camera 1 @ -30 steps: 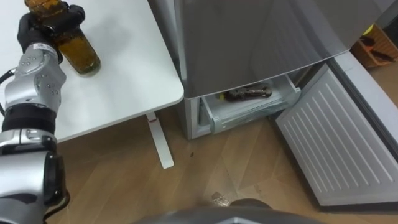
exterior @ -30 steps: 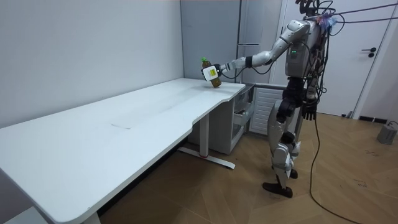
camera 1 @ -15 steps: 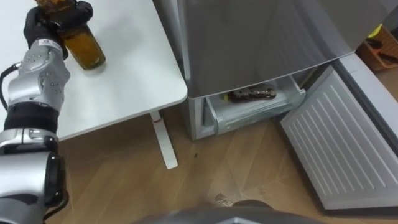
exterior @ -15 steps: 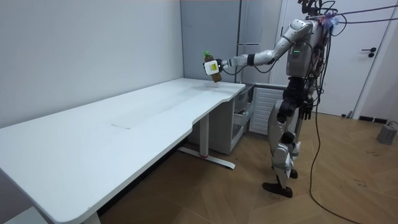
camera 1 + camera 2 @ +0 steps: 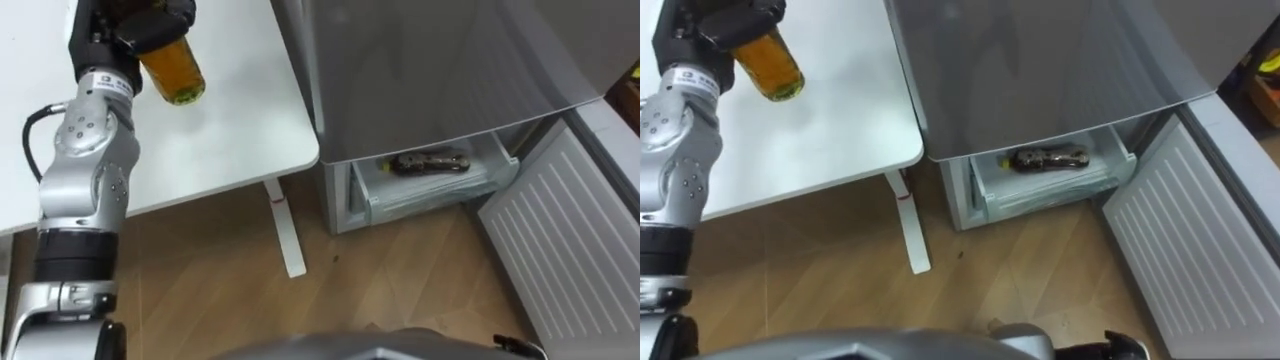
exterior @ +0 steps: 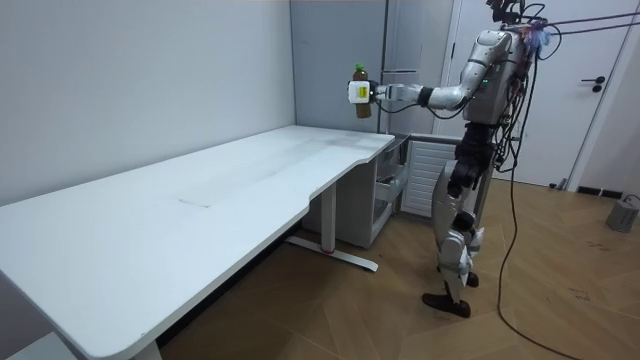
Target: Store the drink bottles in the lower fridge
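Drink bottle (image 5: 172,70), with amber liquid inside, is at the upper left of your left eye view. The left hand (image 5: 128,22) has its dark fingers wrapped round the bottle's upper part, so the bottle's base points down toward the camera. In the room view the bottle (image 6: 361,78) stands upright in that hand (image 6: 374,92) and shows a green cap. It is held well above the white surface (image 6: 200,185), out over the surface's far end next to the fridge (image 6: 405,45).

In the right eye view you see the same grip. The hand (image 5: 712,22) is closed on the bottle (image 5: 770,62) at the upper left, with the surface (image 5: 830,120) beneath it.

The robot stands on the wooden floor (image 5: 300,290) at the right of the room view, facing the corner of the surface and the fridge, with its left arm stretched out level.

At the middle right of the left eye view, the grey upper fridge front (image 5: 440,60) is closed. Below it the lower drawer (image 5: 430,188) is pulled out. A second, dark bottle (image 5: 430,161) lies on its side in that drawer. The lower fridge door (image 5: 570,235) stands swung open at the lower right, with its ribbed white inner face toward you.
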Robot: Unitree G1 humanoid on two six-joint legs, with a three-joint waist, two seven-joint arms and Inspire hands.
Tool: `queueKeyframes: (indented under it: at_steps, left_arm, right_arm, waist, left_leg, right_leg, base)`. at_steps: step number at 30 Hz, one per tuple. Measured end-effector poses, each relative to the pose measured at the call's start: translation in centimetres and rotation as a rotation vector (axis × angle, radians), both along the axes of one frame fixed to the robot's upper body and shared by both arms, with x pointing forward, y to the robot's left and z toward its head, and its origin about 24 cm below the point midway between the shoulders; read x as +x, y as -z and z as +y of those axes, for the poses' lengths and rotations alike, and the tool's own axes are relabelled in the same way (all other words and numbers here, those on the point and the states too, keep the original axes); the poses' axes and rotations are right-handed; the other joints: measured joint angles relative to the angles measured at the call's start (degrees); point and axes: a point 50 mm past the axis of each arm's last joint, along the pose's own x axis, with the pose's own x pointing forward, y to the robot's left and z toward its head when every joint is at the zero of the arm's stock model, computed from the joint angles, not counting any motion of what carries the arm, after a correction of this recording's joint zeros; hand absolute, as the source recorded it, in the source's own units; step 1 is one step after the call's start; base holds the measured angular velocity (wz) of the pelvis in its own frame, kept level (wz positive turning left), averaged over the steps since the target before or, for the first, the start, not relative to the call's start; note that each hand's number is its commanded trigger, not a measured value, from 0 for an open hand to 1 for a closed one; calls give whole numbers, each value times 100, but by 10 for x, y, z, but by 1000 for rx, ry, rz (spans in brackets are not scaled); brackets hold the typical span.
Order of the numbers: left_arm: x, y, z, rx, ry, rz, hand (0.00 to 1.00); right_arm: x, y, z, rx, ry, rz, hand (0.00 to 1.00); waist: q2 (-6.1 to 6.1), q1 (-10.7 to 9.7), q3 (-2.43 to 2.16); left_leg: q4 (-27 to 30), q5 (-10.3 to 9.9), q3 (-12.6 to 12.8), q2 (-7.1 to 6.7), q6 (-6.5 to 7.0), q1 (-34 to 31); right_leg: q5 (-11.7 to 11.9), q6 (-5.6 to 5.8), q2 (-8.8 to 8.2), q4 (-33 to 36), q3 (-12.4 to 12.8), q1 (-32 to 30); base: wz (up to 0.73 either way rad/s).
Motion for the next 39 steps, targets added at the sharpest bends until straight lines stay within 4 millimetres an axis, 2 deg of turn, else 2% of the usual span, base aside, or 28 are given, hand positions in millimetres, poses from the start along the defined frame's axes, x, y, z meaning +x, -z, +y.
queueKeyframes:
  at_steps: [3,10,14,15,21,28,35,39]
  left_arm:
    - [-10,-3,-5,0,39,-28,100]
    - [-28,6,-10,4,80,-9,100]
    - [-37,6,-13,24,100,-13,100]
    - [-38,8,-16,19,120,-7,100]
    - [-52,23,-22,-16,178,39,100]
    - [-60,14,-33,-57,236,-15,100]
    - [-69,20,-38,-79,267,10,100]
    - [-72,23,-43,-106,303,18,100]
  right_arm:
    - [3,1,2,20,1,-12,0]
    - [7,2,9,63,48,-37,0]
    - [6,4,14,90,86,-45,0]
    - [5,4,14,92,85,-41,0]
    - [1,4,14,94,95,-33,0]
    - [5,4,13,91,64,-30,0]
    - [22,3,19,99,-11,-46,0]
    - [32,4,26,120,-76,-57,0]
  waist:
    - [-30,37,-3]
    - [-153,106,-9]
    - [-153,177,-8]
    - [-153,238,-8]
    - [-149,295,-3]
    - [-142,559,-9]
    - [-210,588,-10]
    - [-290,762,7]
  left_leg:
    - [-15,6,-48,-9,-4,-14]
    - [-15,8,-211,-18,-9,-63]
    - [-14,8,-301,-27,-9,-56]
    - [-14,9,-311,-27,-11,-51]
    - [62,15,-469,-53,-17,-70]
    - [169,26,-615,-117,2,-254]
    - [220,40,-803,-193,21,-310]
    - [258,40,-831,-203,21,-357]
  right_leg:
    - [1,-1,-2,-58,-36,60]
    - [2,-1,1,-80,-190,85]
    - [2,-1,-8,-76,-299,116]
    - [2,-1,-12,-78,-340,138]
    - [0,1,-33,-85,-582,240]
    - [-17,-1,-76,-166,-725,211]
    - [-53,32,-134,-169,-959,243]
    - [-57,38,-149,-163,-1019,229]
  base:
    - [8]
    - [11]
    - [12]
    - [6]
    - [16]
    - [12]
    - [17]
    - [6]
